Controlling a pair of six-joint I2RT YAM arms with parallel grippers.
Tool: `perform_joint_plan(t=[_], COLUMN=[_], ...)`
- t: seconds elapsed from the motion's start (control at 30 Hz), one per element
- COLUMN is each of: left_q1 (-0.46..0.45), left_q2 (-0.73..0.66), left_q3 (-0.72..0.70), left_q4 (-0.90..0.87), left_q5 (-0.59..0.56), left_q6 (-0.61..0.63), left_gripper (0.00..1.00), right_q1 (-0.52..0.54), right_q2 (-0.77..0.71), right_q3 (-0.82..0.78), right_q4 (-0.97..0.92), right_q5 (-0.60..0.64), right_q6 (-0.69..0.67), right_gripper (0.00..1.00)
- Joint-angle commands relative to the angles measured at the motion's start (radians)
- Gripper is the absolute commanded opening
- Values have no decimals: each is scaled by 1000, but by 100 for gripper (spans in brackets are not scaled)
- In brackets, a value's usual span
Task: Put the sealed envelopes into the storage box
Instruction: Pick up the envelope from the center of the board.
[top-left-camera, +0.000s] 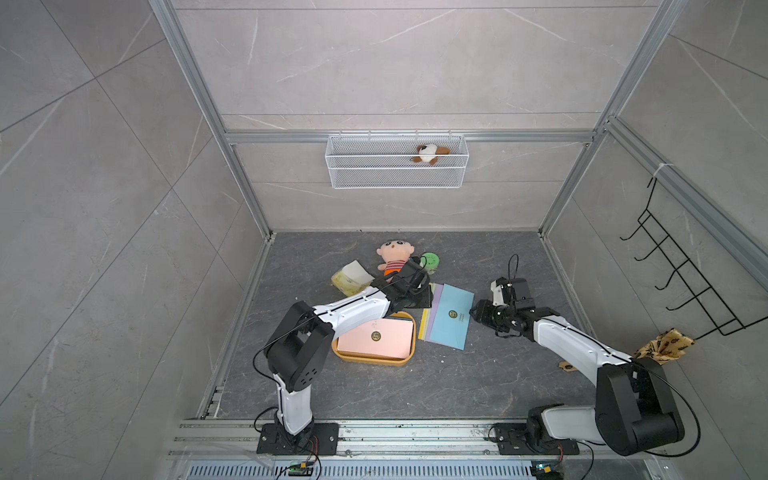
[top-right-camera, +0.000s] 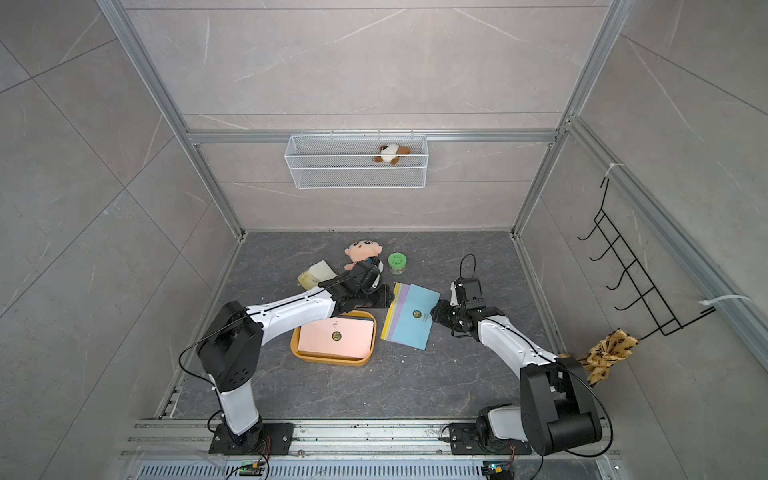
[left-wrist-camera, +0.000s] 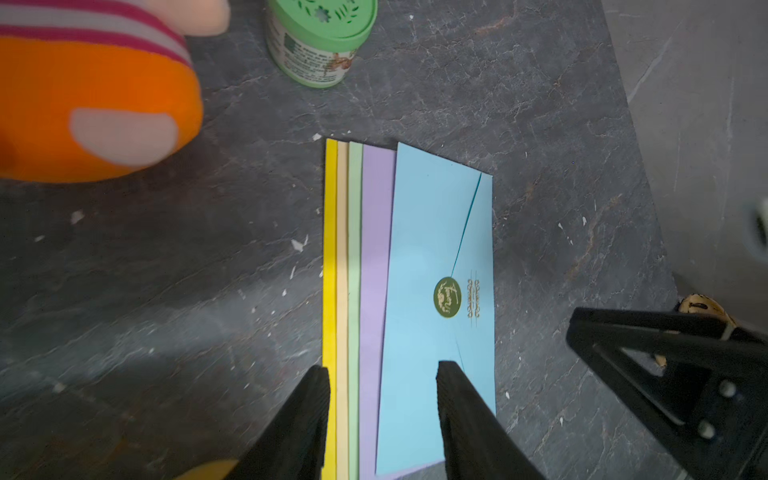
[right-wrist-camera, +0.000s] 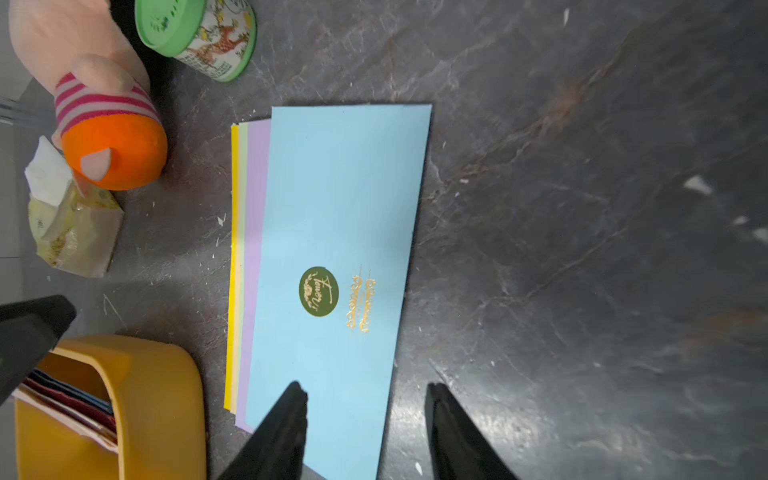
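Note:
A mustard storage box (top-left-camera: 365, 360) holds a pink envelope (top-left-camera: 376, 338) on top, and red and navy edges (right-wrist-camera: 70, 399) show beneath it. Right of the box, a fanned stack of sealed envelopes lies on the dark table. The blue envelope (top-left-camera: 451, 316) with a green seal is on top, over lilac (left-wrist-camera: 376, 257), light green, cream and yellow (left-wrist-camera: 330, 257). My left gripper (left-wrist-camera: 384, 365) is open at the stack's left edge. My right gripper (right-wrist-camera: 365, 385) is open at the stack's right edge, with one finger over the blue envelope (right-wrist-camera: 340, 199) and the other over the bare table.
Behind the stack are a plush doll (top-left-camera: 392, 257), a green-lidded tin (top-left-camera: 430, 262) and a yellow tissue pack (top-left-camera: 351, 280). A white mesh basket (top-left-camera: 397, 162) hangs on the back wall. On the right wall are a black hook rack (top-left-camera: 665, 274) and a patterned cloth (top-left-camera: 665, 347).

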Motion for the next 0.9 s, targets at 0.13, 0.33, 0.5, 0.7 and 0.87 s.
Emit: perform_joint_plan(t=[0.13,0.33,0.5,0.7,0.87], left_q1=[-29,-32,-43,-44,-46], left_q2=[176,238,285,298,305], left_q3=[191,222,230,206,195], left_q4=[-68,-69,-70,-57,-51], left_q5=[61,89,109,116,116], left_q6=[33,23,18,8,7], left_gripper=[44,42,41,40,40], right_q1=[-30,-31,-30,-30,-30], right_q2=[121,184,238,246,224], right_q3=[-35,-16,3,16,62], right_q4=[116,115,143,147,87], right_q5=[-170,-190,-241,-255,-278], right_q6=[90,99,110,115,101], right_gripper=[52,51,49,47,46])
